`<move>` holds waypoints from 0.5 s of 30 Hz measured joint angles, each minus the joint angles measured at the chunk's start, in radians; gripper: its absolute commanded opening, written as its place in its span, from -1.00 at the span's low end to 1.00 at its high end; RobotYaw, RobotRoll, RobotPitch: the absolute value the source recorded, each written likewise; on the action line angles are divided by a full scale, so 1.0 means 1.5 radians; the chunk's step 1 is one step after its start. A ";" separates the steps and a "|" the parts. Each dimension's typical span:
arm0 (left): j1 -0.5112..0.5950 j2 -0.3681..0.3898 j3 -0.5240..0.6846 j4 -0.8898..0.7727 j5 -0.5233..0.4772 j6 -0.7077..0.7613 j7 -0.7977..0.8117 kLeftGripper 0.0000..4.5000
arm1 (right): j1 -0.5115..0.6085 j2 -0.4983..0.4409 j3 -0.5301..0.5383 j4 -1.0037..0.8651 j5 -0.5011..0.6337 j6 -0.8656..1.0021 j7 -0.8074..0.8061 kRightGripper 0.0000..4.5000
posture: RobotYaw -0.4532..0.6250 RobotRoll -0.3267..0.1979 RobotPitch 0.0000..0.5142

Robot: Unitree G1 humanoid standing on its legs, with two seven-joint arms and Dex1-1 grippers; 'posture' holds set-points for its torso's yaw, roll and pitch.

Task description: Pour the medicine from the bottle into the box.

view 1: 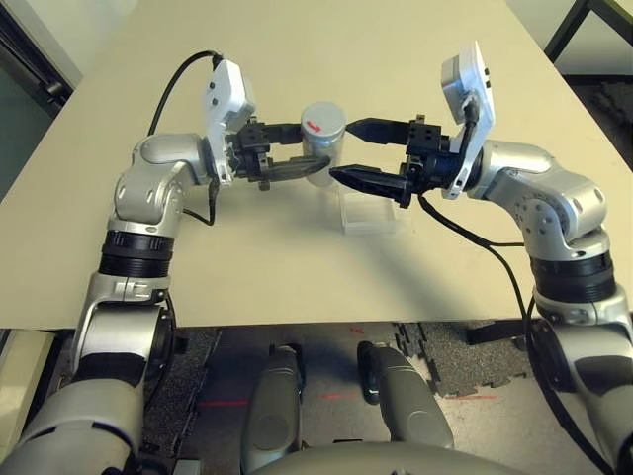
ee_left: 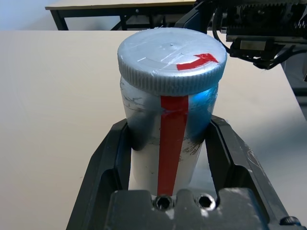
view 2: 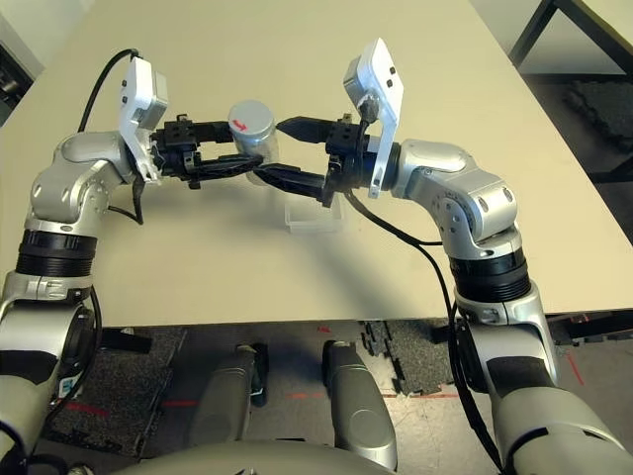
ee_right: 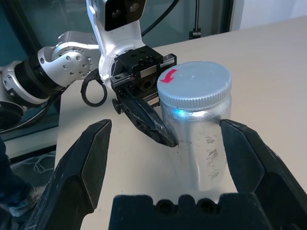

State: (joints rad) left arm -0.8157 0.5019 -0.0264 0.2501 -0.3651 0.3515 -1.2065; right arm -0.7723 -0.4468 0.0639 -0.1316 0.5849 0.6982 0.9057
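The silver-grey bottle (view 1: 323, 134) stands upright, its grey cap with the red arrow (ee_left: 171, 60) still on and a red stripe down its side. My left gripper (view 1: 315, 153) is shut on the bottle's body from the left, one black finger (ee_left: 108, 160) on each side. From the right, my right gripper (view 1: 352, 151) is open at the bottle's height, its fingertips (ee_right: 98, 139) just short of the bottle (ee_right: 196, 120) and apart from it. The clear plastic box (view 1: 368, 213) lies on the table just in front of the bottle, below the right gripper. The medicine is hidden.
The beige table (view 1: 297, 267) stretches wide around both arms, with its near edge well in front of the box. A dark table frame (view 1: 584, 20) stands off the far right corner, and black floor mats (view 1: 445, 371) lie below the near edge.
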 measured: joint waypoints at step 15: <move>0.022 -0.048 -0.047 -0.025 -0.003 -0.004 -0.024 0.08 | -0.026 -0.005 0.025 0.055 -0.048 -0.037 0.029 1.00 | -0.17 0.25 -0.32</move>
State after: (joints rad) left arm -0.7830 0.4306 -0.0973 0.2127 -0.3690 0.3452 -1.2422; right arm -0.8119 -0.4545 0.1013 -0.0497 0.5126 0.6433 0.9497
